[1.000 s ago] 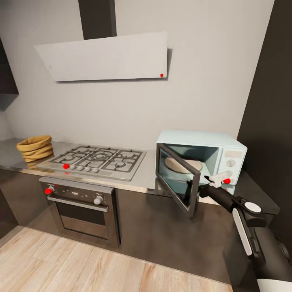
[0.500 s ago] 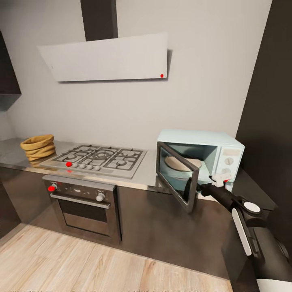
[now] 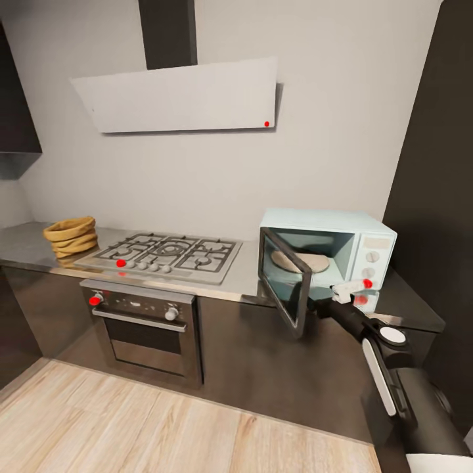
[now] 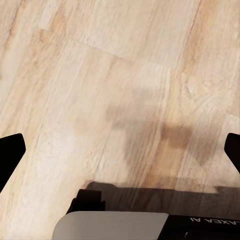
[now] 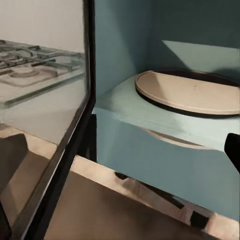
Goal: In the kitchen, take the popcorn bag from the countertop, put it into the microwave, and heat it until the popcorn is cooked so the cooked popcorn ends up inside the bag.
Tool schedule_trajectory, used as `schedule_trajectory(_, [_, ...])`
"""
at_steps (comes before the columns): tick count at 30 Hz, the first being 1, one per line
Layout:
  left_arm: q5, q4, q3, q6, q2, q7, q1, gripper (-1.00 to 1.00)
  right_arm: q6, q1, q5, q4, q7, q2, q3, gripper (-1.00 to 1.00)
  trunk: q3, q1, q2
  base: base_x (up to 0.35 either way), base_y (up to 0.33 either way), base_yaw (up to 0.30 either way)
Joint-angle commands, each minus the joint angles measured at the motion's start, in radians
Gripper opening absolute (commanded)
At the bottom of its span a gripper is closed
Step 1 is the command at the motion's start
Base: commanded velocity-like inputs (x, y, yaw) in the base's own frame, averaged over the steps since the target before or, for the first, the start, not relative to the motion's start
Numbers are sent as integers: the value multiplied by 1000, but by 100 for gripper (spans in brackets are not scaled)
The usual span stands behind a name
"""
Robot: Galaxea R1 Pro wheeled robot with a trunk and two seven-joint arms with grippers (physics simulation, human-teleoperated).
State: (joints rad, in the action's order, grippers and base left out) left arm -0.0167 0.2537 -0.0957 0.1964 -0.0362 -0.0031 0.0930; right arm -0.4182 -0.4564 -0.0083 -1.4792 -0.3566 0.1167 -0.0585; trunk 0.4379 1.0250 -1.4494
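Mint-white microwave (image 3: 341, 246) door (image 3: 286, 279) ajar, right gripper (image 3: 351, 287) beside it, finger spread unclear, left fingers (image 4: 12, 152) spread wide, empty, over wooden floor (image 4: 100, 90).

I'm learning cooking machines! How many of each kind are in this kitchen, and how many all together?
Microwave: 1
Gas hob: 1
Oven under the hob: 1
Hood on the wall: 1
Total: 4
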Motion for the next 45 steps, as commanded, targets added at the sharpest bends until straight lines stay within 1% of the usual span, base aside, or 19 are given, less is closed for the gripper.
schedule_trajectory(1, [-2, -1, -4, 3, -1, 0, 1, 100, -6, -1, -1, -1, 23, -8, 25, 100, 1, 0, -1, -1, 1, 0])
schedule_trajectory(3, [-2, -1, -4, 3, -1, -1, 1, 100, -6, -1, -1, -1, 51, -14, 53, 100, 1, 0, -1, 0, 0, 0])
schedule_trajectory(9, [-2, -1, -5, 3, 0, 0, 1, 100, -7, -2, -2, -1, 78, -19, 66, 100, 1, 0, -1, 0, 0, 0])
schedule_trajectory(11, [-2, -1, -4, 3, -1, -1, 1, 100, -7, -2, -2, -1, 85, -34, 73, 100, 1, 0, -1, 0, 0, 0])
schedule_trajectory(12, [-2, -1, -4, 3, 0, -1, 1, 100, -7, -2, -1, -1, 93, -46, 79, 100, 1, 0, -1, 0, 0, 0])
schedule_trajectory(13, [-2, -1, -4, 3, -1, -1, 1, 100, -7, -2, 0, 0, 111, -58, 91, 100, 1, 0, -1, 0, 0, 0])
schedule_trajectory(14, [-2, -1, -5, 3, -1, -1, 1, 100, -7, -2, -1, 0, 133, -63, 113, 100, 1, 0, -1, 0, 0, 0])
schedule_trajectory(16, [-2, -1, -4, 3, -1, -1, 1, 100, -10, -2, -1, 0, 169, -66, 153, 100, 1, 0, -1, 0, 0, 0])
schedule_trajectory(17, [-2, -1, -5, 3, -1, 0, 1, 100, -13, -2, -2, 0, 197, -69, 181, 100, 1, 0, -1, 0, 0, 0])
schedule_trajectory(18, [-2, -1, -5, 4, -1, -1, 1, 100, -14, -1, -3, -1, 214, -70, 198, 100, 1, 0, -1, 0, 0, 0])
schedule_trajectory(19, [-2, -1, -5, 3, -1, -1, 1, 100, -15, -1, -6, -1, 236, -71, 223, 100, 1, 0, -1, 0, 0, 0])
schedule_trajectory(20, [-2, -1, -5, 3, -1, -1, 1, 100, -16, -1, -8, -2, 241, -72, 230, 100, 1, 0, -1, 0, 0, 0])
schedule_trajectory(24, [-2, -1, -5, 3, -1, 0, 1, 100, -16, -1, -13, -3, 246, -73, 236, 100, 1, 0, -1, 0, 0, 0])
schedule_trajectory(28, [-2, -1, -5, 3, 0, 0, 1, 100, -16, -1, -12, -3, 248, -88, 235, 100, 1, 0, -1, 0, 0, 81])
schedule_trajectory(30, [-1, -1, -5, 3, -1, 0, 1, 100, -16, -1, -11, -3, 248, -90, 235, 100, 2, 0, -1, 0, 0, 152])
schedule_trajectory(45, [-2, -1, -4, 3, -1, 0, 1, 100, -16, 1, -6, -3, 248, -91, 236, 100, 4, 0, -1, 0, 0, 44])
